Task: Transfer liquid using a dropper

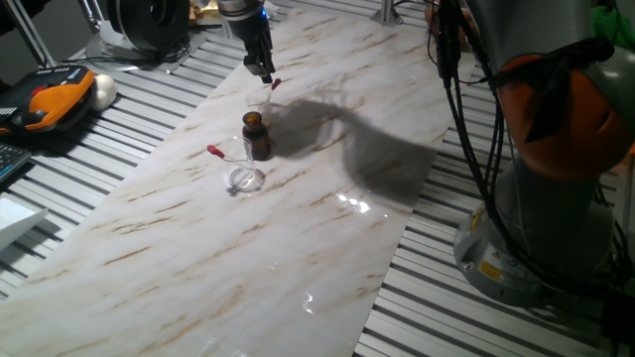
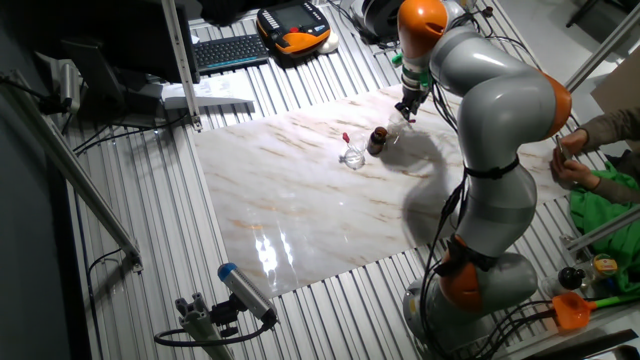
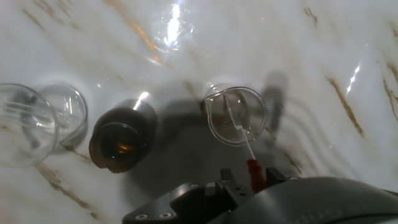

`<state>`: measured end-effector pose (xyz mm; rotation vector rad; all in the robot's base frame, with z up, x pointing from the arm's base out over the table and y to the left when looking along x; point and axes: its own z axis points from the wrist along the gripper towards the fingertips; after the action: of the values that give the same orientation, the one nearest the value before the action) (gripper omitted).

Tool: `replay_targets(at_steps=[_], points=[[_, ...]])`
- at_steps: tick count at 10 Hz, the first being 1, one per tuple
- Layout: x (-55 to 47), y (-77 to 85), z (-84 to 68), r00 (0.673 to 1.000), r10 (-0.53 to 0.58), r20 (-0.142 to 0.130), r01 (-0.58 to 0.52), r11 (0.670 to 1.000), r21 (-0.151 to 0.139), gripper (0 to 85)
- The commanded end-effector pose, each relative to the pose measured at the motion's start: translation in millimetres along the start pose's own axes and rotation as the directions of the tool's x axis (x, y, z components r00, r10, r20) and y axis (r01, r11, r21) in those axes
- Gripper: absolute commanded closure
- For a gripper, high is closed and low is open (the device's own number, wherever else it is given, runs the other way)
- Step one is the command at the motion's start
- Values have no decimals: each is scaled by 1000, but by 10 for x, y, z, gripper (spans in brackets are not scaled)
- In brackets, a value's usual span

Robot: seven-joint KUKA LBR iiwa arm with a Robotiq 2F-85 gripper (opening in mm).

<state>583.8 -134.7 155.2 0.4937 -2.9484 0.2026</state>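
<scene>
My gripper (image 1: 262, 69) is part open near the dropper (image 1: 274, 85), a thin clear pipette with a small red bulb. In the hand view the dropper (image 3: 247, 152) leans near the gripper (image 3: 252, 180), its tip reaching into a small clear beaker (image 3: 214, 121) below. The beaker (image 1: 258, 99) stands just behind the open amber bottle (image 1: 256, 135), which the hand view shows to the beaker's left (image 3: 121, 137). A twin dropper (image 1: 214, 152) with a red bulb leans in clear glassware in front of the bottle. The gripper (image 2: 408, 108) is small in the other fixed view.
A clear glass dish (image 1: 244, 178) sits in front of the amber bottle on the marble sheet (image 1: 298, 248). The hand view shows clear glassware (image 3: 59, 118) at the left. An orange pendant (image 1: 45, 104) lies off the sheet at the left. The robot base (image 1: 556, 198) stands at the right.
</scene>
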Motion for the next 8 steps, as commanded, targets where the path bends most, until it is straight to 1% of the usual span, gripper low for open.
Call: replay_targets(at_steps=[1, 3, 4, 6, 7, 8], points=[[7, -23, 21, 1000, -5, 0, 5, 1000, 2, 510], [43, -103, 97, 1000, -16, 7, 16, 1000, -9, 510], [58, -131, 142, 1000, -19, 10, 19, 1000, -19, 510], [71, -137, 169, 1000, -20, 12, 20, 999, -26, 510], [68, -129, 171, 1000, -18, 19, 19, 999, -28, 510], [71, -130, 169, 999, -14, 32, 15, 999, -30, 510]])
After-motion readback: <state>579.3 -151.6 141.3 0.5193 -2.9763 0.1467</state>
